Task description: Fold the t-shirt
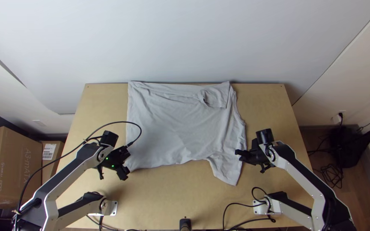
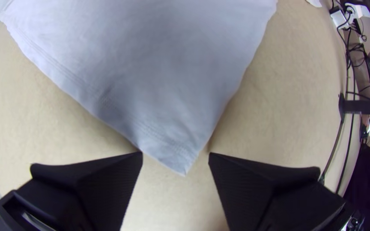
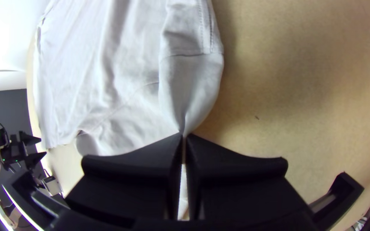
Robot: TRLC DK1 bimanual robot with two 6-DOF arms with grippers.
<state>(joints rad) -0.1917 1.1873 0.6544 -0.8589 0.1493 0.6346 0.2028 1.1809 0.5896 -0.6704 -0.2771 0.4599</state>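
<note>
In the top view my left gripper (image 1: 124,172) is at the near left corner of the light grey t-shirt (image 1: 176,124). My right gripper (image 1: 238,155) is at the shirt's right edge, by the near sleeve (image 1: 227,171). The shirt lies mostly spread, its far right sleeve (image 1: 216,96) folded inward. In the left wrist view my left gripper (image 2: 175,156) stands open, with a hemmed corner of the shirt (image 2: 168,145) between its fingers. The right wrist view has my right gripper (image 3: 183,137) shut on a pinched edge of the shirt (image 3: 193,94).
Bare wood of the table (image 1: 172,192) lies in front of the shirt and along both its sides. A small black device (image 1: 185,223) stands at the near edge. Cables (image 1: 236,204) run over the near right part. Cardboard boxes (image 1: 11,167) are left of the table.
</note>
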